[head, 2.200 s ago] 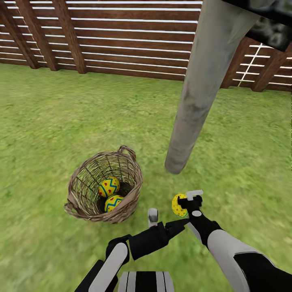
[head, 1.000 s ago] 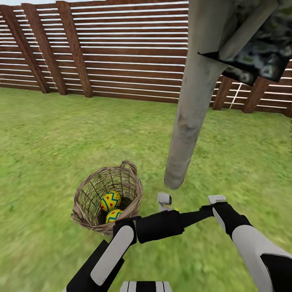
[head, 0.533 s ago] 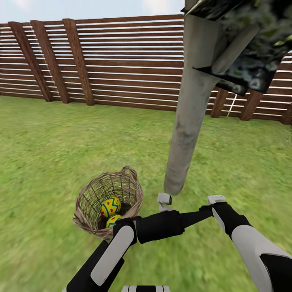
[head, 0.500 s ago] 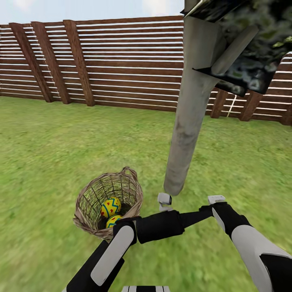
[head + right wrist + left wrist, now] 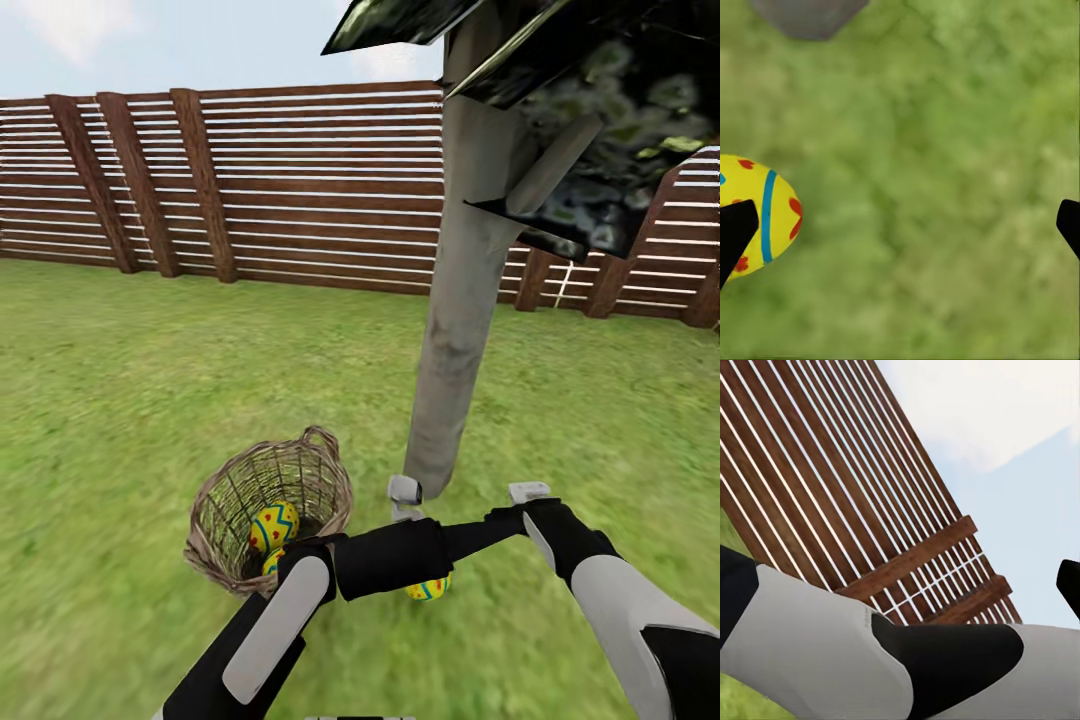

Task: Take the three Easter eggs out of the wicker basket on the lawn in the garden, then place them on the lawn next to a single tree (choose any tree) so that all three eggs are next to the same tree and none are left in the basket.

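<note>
A round wicker basket (image 5: 268, 512) of loosely woven grey-brown twigs, with a small loop handle on its rim, sits on mottled green lawn (image 5: 130, 400). Two glossy yellow eggs (image 5: 273, 527) with blue zigzags and red marks lie inside it. A third egg (image 5: 428, 588) rests on the grass near the foot of a smooth, pale grey tree trunk (image 5: 458, 300) (dark jagged foliage hangs above). A brown fence (image 5: 300, 190) of horizontal slats closes the garden. The right gripper (image 5: 900, 225) hangs over the grass with fingers spread wide, released, the egg beside one tip. The left gripper's (image 5: 404, 494) fingers I cannot tell.
</note>
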Tool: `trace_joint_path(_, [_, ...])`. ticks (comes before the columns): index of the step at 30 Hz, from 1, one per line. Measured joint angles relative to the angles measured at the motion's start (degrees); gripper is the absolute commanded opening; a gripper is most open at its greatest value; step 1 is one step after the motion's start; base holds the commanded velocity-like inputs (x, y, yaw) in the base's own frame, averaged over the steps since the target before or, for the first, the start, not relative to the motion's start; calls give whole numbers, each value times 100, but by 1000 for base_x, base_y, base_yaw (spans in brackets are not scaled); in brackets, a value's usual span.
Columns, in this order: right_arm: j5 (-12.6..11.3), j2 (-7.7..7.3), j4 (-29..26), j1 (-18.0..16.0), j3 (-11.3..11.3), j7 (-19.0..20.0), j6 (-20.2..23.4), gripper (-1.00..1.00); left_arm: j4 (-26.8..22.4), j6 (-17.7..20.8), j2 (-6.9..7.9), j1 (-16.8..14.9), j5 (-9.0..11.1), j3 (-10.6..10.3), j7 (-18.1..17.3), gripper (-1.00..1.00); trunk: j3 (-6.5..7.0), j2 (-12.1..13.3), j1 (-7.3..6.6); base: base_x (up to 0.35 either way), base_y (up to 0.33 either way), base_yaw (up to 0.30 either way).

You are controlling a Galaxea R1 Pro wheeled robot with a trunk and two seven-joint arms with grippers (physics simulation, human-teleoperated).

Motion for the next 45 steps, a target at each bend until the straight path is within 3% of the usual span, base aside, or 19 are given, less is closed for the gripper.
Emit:
trace_joint_path(4, [-6, -12, -1, 4, 0, 288, 39, 100, 1, 0, 20, 0, 0, 21, 0, 100, 89, 5, -10, 0, 0, 5])
trace_joint_path(8, [0, -6, 0, 21, 0, 556, 536, 100, -1, 0, 34, 3, -1, 25, 1, 100, 177, 11, -21, 0, 0, 194])
trace_joint_path(12, [18, -27, 0, 32, 5, 826, 655, 100, 0, -1, 52, 4, -2, 27, -1, 100, 222, 14, -25, 0, 0, 283])
trace_joint_path(19, [21, -31, 1, 42, 5, 864, 668, 100, 14, -1, 75, 4, 0, 37, -9, 100, 222, 14, -25, 0, 33, 291])
trace_joint_path(29, [11, -39, 16, 46, 7, 866, 666, 100, 26, 1, 84, 3, 6, 55, -5, 100, 222, 14, -25, 0, 291, 262])
trace_joint_path(45, [-50, -156, 14, 55, -1, 867, 660, 100, 49, -8, 152, 2, 6, 59, 0, 100, 294, 14, -25, 0, 141, -141])
